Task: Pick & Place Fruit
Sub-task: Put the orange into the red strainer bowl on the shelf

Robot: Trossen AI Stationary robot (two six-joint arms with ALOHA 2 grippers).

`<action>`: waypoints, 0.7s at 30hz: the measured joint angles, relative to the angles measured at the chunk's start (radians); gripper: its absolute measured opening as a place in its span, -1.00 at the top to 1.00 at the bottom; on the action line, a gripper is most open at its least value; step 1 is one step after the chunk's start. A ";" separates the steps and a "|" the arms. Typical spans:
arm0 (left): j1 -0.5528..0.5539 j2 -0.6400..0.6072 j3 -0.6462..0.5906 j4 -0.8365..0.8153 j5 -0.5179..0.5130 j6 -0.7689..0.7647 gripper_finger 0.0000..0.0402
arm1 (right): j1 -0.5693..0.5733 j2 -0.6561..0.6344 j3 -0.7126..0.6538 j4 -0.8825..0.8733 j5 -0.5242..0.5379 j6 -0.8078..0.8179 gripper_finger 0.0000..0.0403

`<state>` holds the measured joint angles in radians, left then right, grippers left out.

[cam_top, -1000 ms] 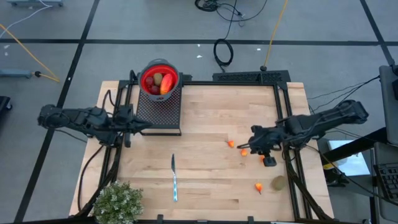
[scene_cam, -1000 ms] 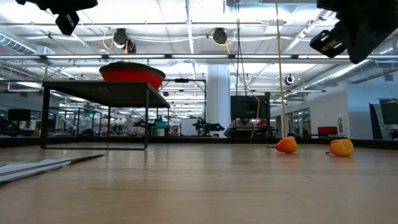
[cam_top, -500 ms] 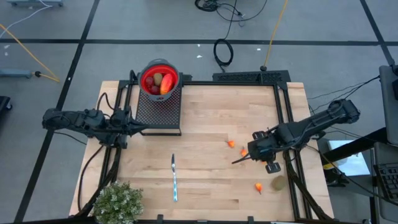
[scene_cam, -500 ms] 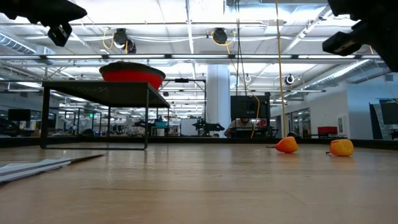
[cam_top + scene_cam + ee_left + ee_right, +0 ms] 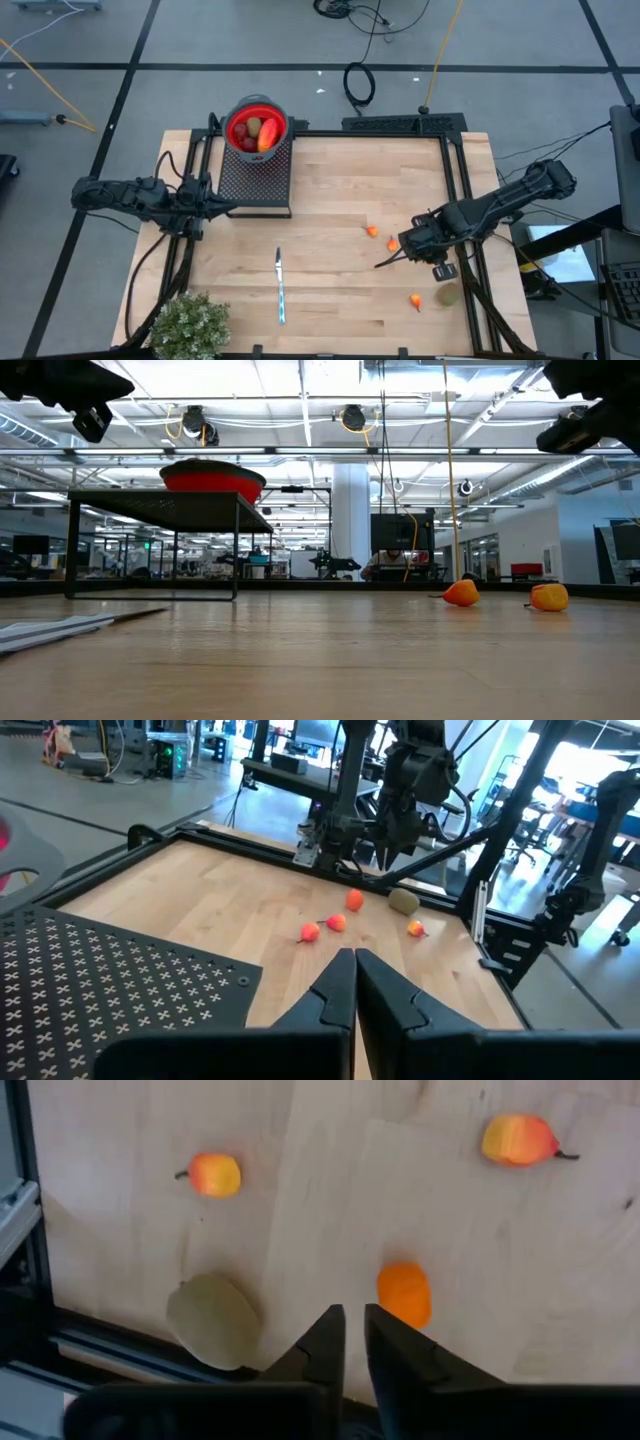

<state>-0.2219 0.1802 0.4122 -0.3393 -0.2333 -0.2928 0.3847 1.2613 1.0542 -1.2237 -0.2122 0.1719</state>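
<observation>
We see the right pincer with its blunt dark fingers narrowly parted, holding nothing, above the pale wood-grain bench; a smooth orange piece and a dull kiwi-like oval lie just beside it. The left pincer is closed and empty beside the perforated metal stand carrying the round red bowl of fruit.

Four orange bits, one kiwi
</observation>
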 joint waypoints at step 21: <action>0.000 0.001 0.000 0.000 0.000 0.002 0.94 | 0.000 0.000 -0.123 0.037 0.006 0.053 -0.11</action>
<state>-0.2219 0.1810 0.4122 -0.3397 -0.2333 -0.2909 0.3843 1.2617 0.9314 -1.1870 -0.2063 0.2245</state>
